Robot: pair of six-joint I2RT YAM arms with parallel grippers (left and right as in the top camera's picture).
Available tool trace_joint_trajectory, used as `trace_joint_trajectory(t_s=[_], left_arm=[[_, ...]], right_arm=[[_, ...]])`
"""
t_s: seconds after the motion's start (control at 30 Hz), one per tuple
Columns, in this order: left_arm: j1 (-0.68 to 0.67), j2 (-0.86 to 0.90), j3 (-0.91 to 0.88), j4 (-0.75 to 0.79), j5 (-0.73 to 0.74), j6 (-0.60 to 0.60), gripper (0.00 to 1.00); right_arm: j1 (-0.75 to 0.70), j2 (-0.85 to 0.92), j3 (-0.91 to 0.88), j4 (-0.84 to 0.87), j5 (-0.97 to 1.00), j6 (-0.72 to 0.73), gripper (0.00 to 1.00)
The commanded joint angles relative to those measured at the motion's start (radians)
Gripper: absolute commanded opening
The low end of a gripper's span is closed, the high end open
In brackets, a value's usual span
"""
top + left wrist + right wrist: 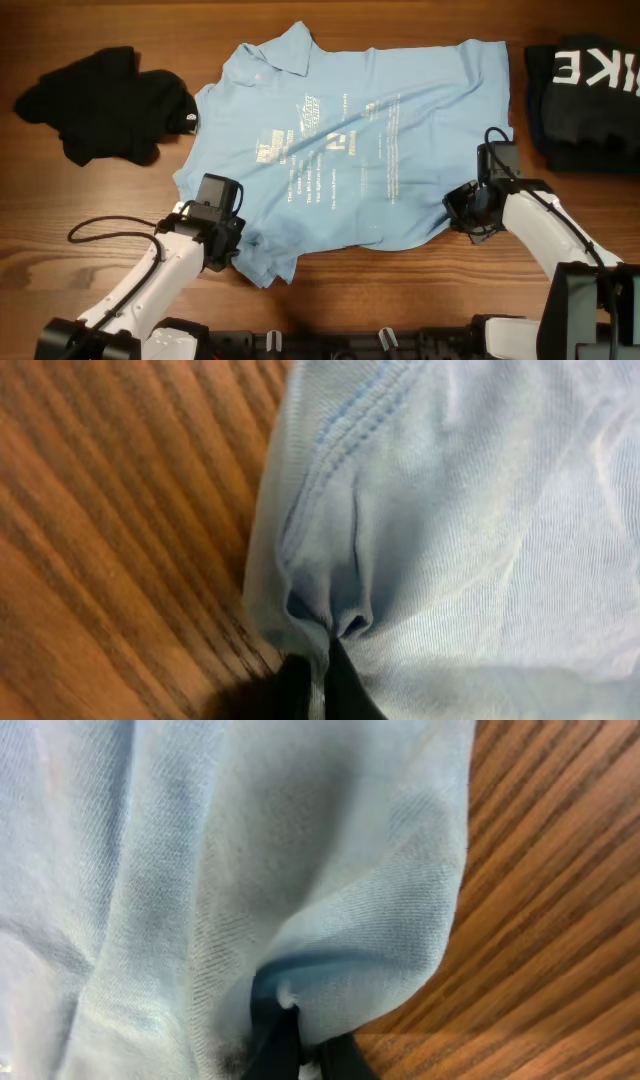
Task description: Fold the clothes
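Note:
The light blue collared shirt (350, 140) lies spread face up across the wooden table, collar at the far left, white print on the chest. My left gripper (228, 245) is shut on the shirt's near-left edge by the sleeve; the left wrist view shows the fabric (450, 510) pinched between the black fingers (322, 675). My right gripper (463, 208) is shut on the shirt's near-right corner at the hem; the right wrist view shows cloth (250, 850) bunched in the fingers (305, 1050).
A crumpled black garment (105, 90) lies at the far left. A folded black garment with white letters (585, 85) lies at the far right. A black cable (105, 232) loops by the left arm. Bare wood (400, 290) runs along the front.

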Motion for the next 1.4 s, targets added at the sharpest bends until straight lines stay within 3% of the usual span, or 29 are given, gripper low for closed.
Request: trace_joint_trajectory(t_s=[0.0, 0.1, 0.23, 0.47, 0.83, 0.97, 1.13, 1.37], left_arm=[[0.001, -0.014, -0.035, -0.019, 0.075, 0.113, 0.04], [0.001, -0.06, -0.006, -0.042, 0.097, 0.198, 0.04], [0.001, -0.164, 0.102, -0.195, 0.075, 0.259, 0.04], [0.001, -0.359, 0.183, -0.436, -0.003, 0.259, 0.04], [0.002, -0.451, 0.183, -0.556, -0.063, 0.255, 0.04], [0.002, -0.451, 0.183, -0.462, -0.151, 0.255, 0.04], [0.002, -0.394, 0.183, -0.229, -0.254, 0.256, 0.04], [0.002, -0.141, 0.183, 0.08, -0.307, 0.259, 0.04]], right_arm=[[0.009, 0.071, -0.109, -0.079, -0.027, -0.051, 0.04], [0.009, 0.006, -0.08, -0.135, -0.031, -0.078, 0.04], [0.009, -0.115, -0.002, -0.28, -0.03, -0.103, 0.04], [0.009, -0.329, 0.106, -0.505, -0.03, -0.123, 0.04], [0.007, -0.507, 0.109, -0.695, -0.011, -0.117, 0.04], [0.007, -0.51, 0.109, -0.58, 0.02, -0.15, 0.04], [0.006, -0.436, 0.109, -0.336, 0.023, -0.255, 0.04], [0.006, -0.23, 0.109, -0.084, 0.023, -0.312, 0.04]])
